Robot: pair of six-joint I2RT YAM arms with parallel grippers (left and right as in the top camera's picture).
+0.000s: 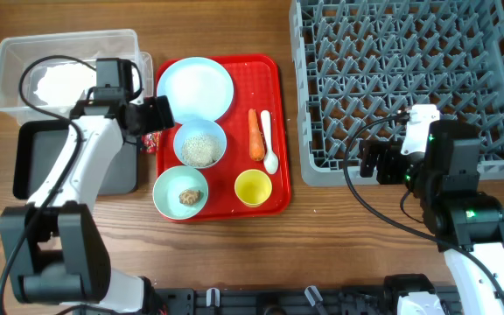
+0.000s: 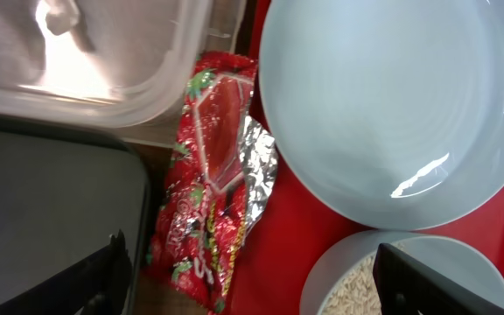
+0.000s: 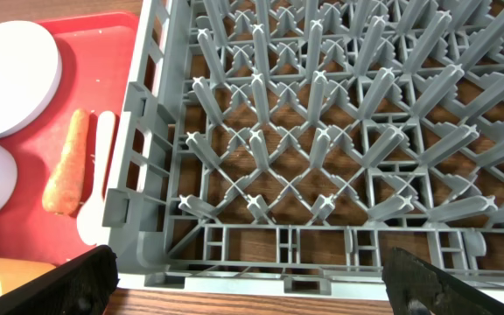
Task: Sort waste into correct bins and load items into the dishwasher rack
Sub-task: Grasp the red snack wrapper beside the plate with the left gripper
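Overhead: L gripper (image 1: 151,118) hangs over the crumpled wrapper (image 1: 150,143), which lies on the table (image 1: 366,245) in the slot btwn the black tray (image 1: 24,175) and the red serving tray (image 1: 276,105), just below a corner of the clear tub (image 1: 7,52). On the red tray: plate (image 1: 195,86), blue bowl (image 1: 180,140) w/ rice (image 1: 199,150), green bowl (image 1: 166,184) w/ brown lump (image 1: 189,197), yellow cup (image 1: 253,186), carrot (image 1: 255,134), spoon (image 1: 269,144). R gripper (image 1: 373,162) sits over the near wall of the rack (image 1: 392,52), a bit left of its middle.

Left wrist: fingers (image 2: 103,280) spread wide, nothing held. Wrapper lies lengthwise btwn them, foil edge against the red tray's rim, plate close by. Step in hand looks like the wrapper pick. To do it well: come straight down, centred on the bunched middle. Keep one finger off the black tray's wall and the other off the plate rim. Pinch the thick fold, not the thin foil flap, and lift clear before swinging to a bin.

Right wrist: claw released and empty, over the rack's near wall, carrot and spoon off to the side. Best left parked, out of L's way.
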